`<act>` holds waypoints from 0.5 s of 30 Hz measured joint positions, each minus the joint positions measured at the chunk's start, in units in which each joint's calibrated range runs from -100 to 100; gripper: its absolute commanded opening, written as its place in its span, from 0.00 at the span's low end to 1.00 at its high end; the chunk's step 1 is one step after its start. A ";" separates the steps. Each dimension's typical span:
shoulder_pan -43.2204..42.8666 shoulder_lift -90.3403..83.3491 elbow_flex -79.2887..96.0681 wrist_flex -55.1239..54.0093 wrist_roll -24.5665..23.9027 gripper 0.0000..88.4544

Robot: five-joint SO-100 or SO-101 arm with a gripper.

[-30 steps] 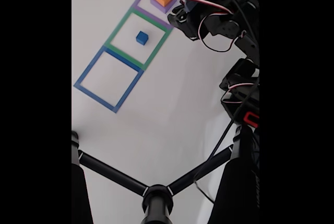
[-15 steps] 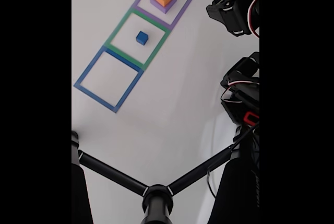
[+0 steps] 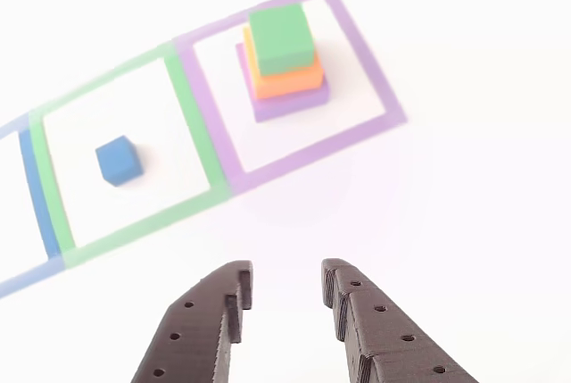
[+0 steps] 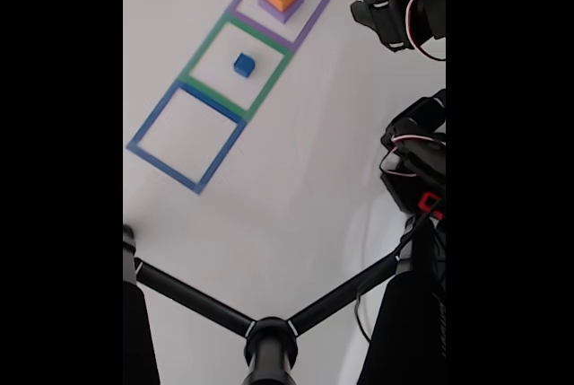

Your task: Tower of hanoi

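Risk first: gripper (image 3: 284,287) hangs w/ jaws apart, empty, short of the squares. If it drops off-centre on the green cube (image 3: 281,37), it could shove the whole stack. L to R in the other view: blue cube (image 3: 118,160), small, alone in the green square (image 3: 192,129); then green on orange (image 3: 287,78) on purple (image 3: 290,101) inside the purple square (image 3: 375,79), neatly stepped.

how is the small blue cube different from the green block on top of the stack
The small blue cube is smaller than the green square block. The blue cube sits alone on the white table inside the green tape square; the green block tops an orange slab and purple slab inside the purple tape square. Both stand flat, untouched.
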 measured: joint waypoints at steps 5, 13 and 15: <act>1.72 0.00 11.05 -11.80 0.00 0.21; 2.29 1.69 28.11 -34.91 0.00 0.30; 2.78 3.04 31.42 -40.45 0.00 0.33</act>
